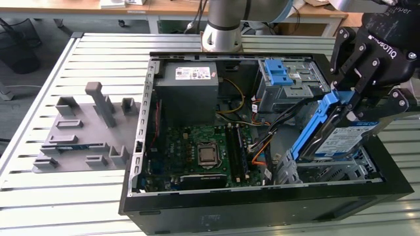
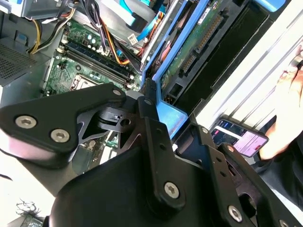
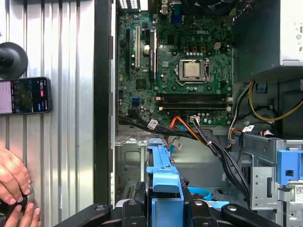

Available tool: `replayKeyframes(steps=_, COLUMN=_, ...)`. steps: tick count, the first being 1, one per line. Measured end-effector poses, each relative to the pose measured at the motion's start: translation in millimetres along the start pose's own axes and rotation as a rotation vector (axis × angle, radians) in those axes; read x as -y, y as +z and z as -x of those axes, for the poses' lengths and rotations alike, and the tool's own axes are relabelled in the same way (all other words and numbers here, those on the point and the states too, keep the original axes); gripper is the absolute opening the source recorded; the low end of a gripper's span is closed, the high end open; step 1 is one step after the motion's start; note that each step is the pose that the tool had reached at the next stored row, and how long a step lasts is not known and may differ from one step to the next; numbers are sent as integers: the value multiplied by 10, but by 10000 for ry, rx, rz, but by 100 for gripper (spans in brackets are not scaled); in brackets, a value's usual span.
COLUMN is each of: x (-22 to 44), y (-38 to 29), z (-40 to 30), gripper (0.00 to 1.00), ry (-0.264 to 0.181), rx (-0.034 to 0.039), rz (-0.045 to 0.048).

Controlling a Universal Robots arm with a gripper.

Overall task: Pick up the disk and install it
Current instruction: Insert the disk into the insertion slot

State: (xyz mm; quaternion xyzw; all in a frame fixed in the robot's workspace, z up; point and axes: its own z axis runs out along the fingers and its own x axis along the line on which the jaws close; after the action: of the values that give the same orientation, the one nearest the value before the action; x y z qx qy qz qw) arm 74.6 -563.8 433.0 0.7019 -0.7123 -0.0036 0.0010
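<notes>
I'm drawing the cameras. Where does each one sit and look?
Exterior view: off the arm, high up, looking down into the open case on the table; shows the arm and the gripper shut on the disk.
First wrist view: on the wrist, looking over the gripper at the motherboard; a person's hands show.
Second wrist view: on the wrist, behind the gripper's links, facing the disk.
Both wrist views share motherboard, disk and phone.
</notes>
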Motion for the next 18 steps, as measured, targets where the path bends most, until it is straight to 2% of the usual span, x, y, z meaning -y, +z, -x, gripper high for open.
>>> replayKeyframes(steps=10, x=1, y=1, z=0, gripper=36, ry=0, rx=3, rz=5)
replayKeyframes(steps=11, x=1, y=7, z=0, gripper=36, ry=0, rx=2, rz=16)
replayKeyframes(steps=12, x=1, y=53, z=-1, gripper=36, ry=0, rx=6, rz=69)
replayKeyframes(steps=15, x=1, y=53, z=-1, gripper=36, ry=0, rx=4, rz=69)
replayKeyframes(steps=17, x=1, y=53, z=-1, gripper=38, ry=0, rx=4, rz=70)
replayKeyframes(steps=18, x=1, y=53, z=-1, gripper=44, ry=0, rx=4, rz=70)
